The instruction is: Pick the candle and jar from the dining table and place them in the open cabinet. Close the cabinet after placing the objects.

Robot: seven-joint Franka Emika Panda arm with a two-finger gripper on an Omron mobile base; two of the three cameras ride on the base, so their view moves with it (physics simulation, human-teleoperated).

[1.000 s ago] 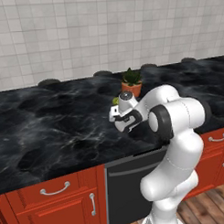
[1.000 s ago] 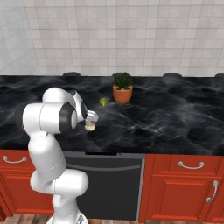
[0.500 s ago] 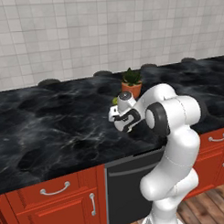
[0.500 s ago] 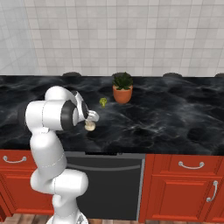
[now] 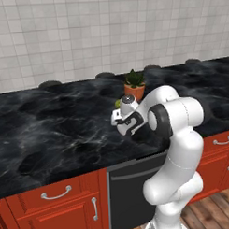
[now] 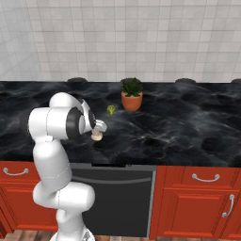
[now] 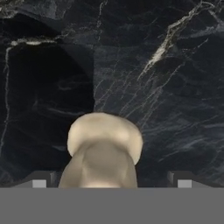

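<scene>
Gripper (image 7: 108,183) hardly changed from the frames a second back: arm posture near identical, fingers spread wide, one tip at each bottom corner of hand view, candle (image 7: 104,151) between them, not gripped. Candle sits on the dining table (image 6: 188,127), centre-left of right base view just beside the wrist; left base view hides it behind the hand. Right base view also shows broccoli (image 6: 111,109) and plant pot (image 6: 132,100) upper centre

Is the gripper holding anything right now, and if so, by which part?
Nothing is held. The gripper is open, its fingertips standing apart on either side of the candle, which sits on the dining table.
</scene>
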